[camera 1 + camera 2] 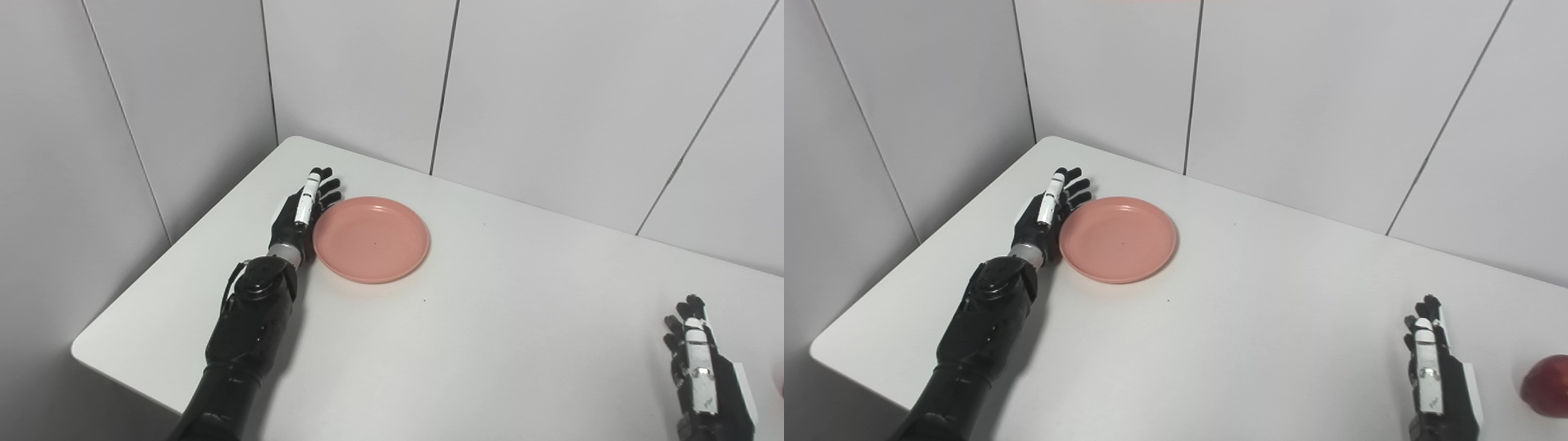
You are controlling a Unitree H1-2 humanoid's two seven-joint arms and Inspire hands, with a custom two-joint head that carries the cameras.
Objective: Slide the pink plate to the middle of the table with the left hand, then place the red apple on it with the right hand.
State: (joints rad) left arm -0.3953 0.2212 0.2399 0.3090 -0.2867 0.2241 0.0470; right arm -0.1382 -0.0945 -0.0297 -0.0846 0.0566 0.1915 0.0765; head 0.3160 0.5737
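Right eye view: pink plate (1118,239) flat on white table (1262,318), far-left part, nothing on it. Left robot hand (1046,211) just beside plate's left edge, fingers straight & spread, pointing far, holding nothing; touching the rim or not, can't tell. Black arm (980,331) coming in from near-left corner. Right robot hand (1434,373) low at near-right, fingers straight & apart, holding nothing, well apart from plate. Red apple (1546,386) at right pic edge on table, partly cut off, near right robot hand but not touching. Left eye view: same stuff, apple only a tiny sliver at right edge. Grey wall panels (1304,92) behind table.
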